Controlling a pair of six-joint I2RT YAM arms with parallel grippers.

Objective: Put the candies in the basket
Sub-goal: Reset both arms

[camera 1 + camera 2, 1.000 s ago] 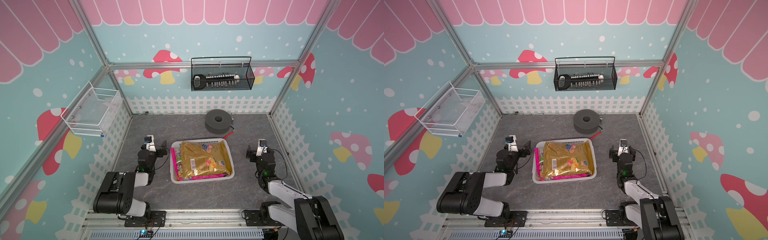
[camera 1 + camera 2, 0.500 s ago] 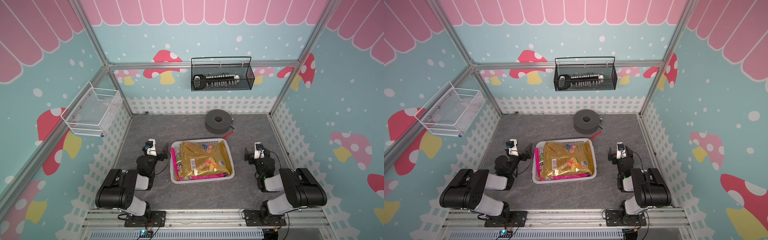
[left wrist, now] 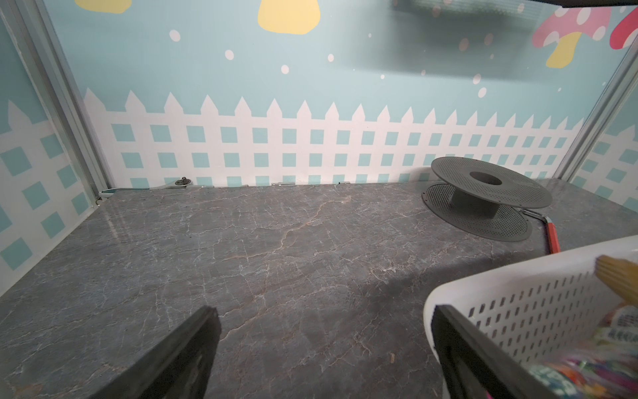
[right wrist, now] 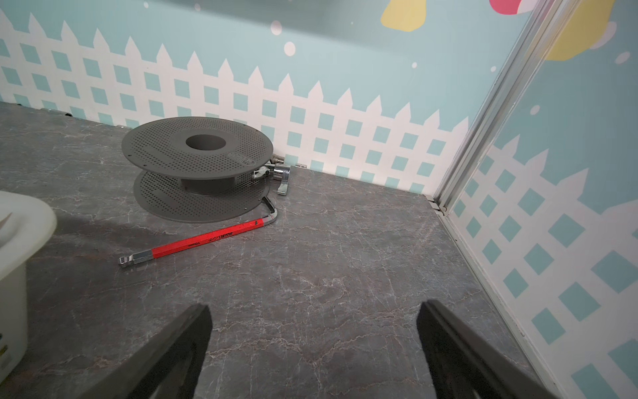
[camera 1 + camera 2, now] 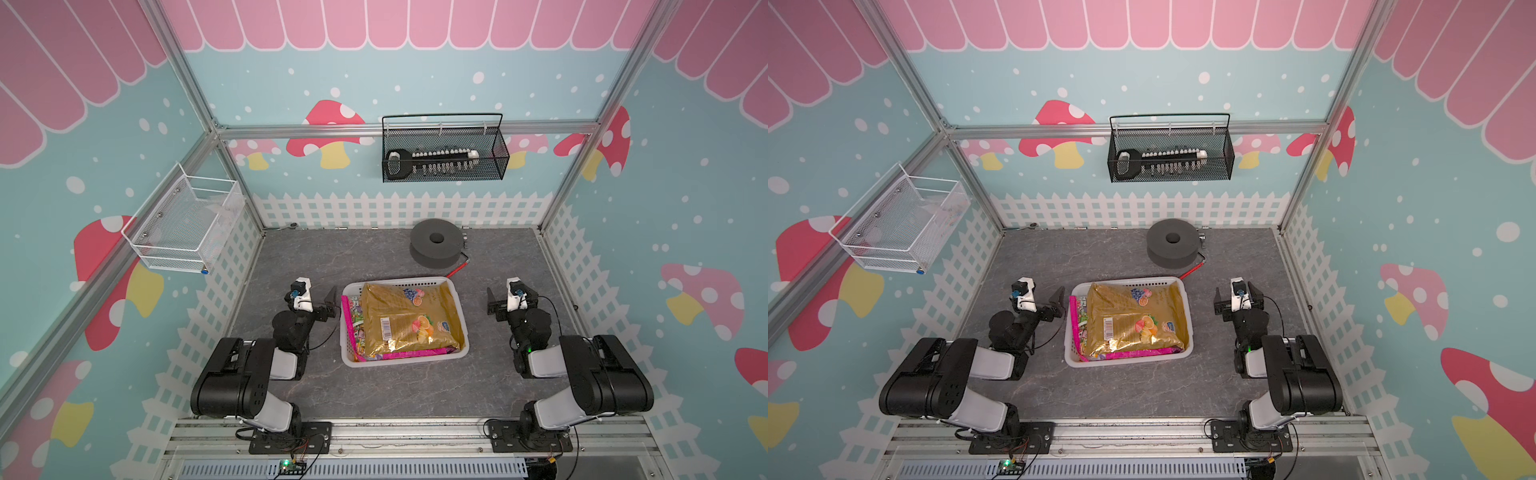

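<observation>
The white perforated basket (image 5: 399,281) (image 5: 1125,282) stands mid-table in both top views. Candies fill it: a big gold bag with fruit pictures (image 5: 411,320) (image 5: 1133,320) lies on top, a magenta bag (image 5: 415,354) shows under it, and small colourful bags (image 5: 356,320) line the left side. My left gripper (image 5: 311,296) (image 3: 321,324) is open and empty, low beside the basket's left wall (image 3: 518,304), with one finger close to that wall. My right gripper (image 5: 512,303) (image 4: 314,321) is open and empty over bare table, to the right of the basket (image 4: 20,221).
A grey perforated spool (image 5: 436,243) (image 4: 196,169) sits at the back, with a red-handled metal tool (image 5: 457,268) (image 4: 207,238) beside it. A black mesh basket (image 5: 442,153) hangs on the back wall and a white wire basket (image 5: 187,224) on the left wall.
Both grippers have barely moved. The grippers stay open beside the basket. The basket and the candies have not moved.
</observation>
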